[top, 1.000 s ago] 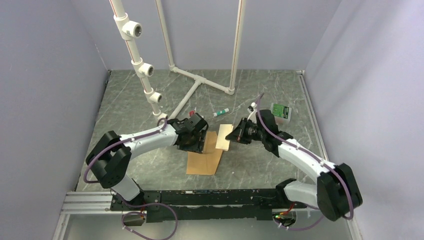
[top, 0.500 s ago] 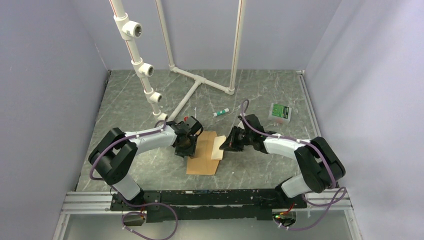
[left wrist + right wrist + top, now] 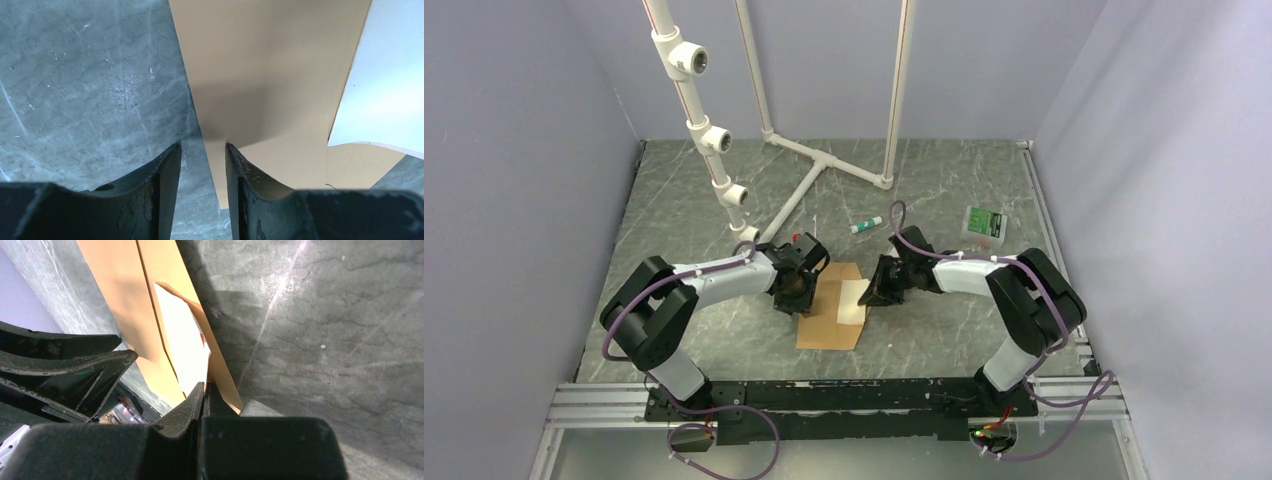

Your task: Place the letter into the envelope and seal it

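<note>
The kraft-brown envelope [image 3: 824, 325] lies flat mid-table. My left gripper [image 3: 799, 295] is down at its left edge, jaws open. In the left wrist view a strip of the envelope [image 3: 260, 60] runs between the two fingers, close to the right fingertip [image 3: 235, 160]. My right gripper [image 3: 874, 295] is shut on the right edge of the pale letter [image 3: 854, 297]. The letter lies tilted over the envelope's right part. In the right wrist view brown paper [image 3: 120, 305] shows on both sides of the letter [image 3: 182, 340]. How far the letter is inside I cannot tell.
A glue stick [image 3: 866, 226] lies behind the envelope, and a green-and-white box [image 3: 986, 222] sits at the back right. A white pipe frame [image 3: 824, 160] stands on the rear floor, with a jointed white pipe [image 3: 714, 140] at the left. Grey walls close in both sides.
My right gripper has carried the letter leftward and down onto the envelope's right part. My left gripper's jaws have narrowed and it has dropped to the envelope's left edge.
</note>
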Controlling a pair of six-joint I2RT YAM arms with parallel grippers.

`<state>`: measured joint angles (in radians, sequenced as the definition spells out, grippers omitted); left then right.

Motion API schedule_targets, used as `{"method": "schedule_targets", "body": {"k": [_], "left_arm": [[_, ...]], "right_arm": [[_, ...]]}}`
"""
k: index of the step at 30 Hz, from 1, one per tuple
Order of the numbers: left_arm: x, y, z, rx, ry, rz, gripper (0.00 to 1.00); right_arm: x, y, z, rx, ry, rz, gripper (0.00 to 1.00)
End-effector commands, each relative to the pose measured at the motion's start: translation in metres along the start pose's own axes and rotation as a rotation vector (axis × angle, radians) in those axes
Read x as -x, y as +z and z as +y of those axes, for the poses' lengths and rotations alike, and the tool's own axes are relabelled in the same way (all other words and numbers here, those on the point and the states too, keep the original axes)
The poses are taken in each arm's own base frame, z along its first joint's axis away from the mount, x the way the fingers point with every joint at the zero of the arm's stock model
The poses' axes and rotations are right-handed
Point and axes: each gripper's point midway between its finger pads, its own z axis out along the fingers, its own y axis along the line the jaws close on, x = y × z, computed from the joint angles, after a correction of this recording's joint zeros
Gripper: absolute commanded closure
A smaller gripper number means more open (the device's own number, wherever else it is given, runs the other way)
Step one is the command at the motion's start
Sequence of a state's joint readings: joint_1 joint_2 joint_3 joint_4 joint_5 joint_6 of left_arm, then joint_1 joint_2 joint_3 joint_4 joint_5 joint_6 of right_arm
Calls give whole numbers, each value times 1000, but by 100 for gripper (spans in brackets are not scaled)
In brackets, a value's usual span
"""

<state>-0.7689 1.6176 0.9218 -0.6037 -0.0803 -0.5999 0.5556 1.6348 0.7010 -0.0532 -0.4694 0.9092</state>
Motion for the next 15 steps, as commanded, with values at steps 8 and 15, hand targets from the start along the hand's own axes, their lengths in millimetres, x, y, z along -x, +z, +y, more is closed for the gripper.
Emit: {"method": "schedule_targets", "body": {"k": [8, 15], "left_arm": [[-16, 9, -3, -35, 12, 49, 57], [-16, 9, -2, -27, 9, 51, 58]], "right_arm": [[5, 9, 25, 28, -86, 8, 100], [12, 2, 24, -6, -124, -58, 100]]}}
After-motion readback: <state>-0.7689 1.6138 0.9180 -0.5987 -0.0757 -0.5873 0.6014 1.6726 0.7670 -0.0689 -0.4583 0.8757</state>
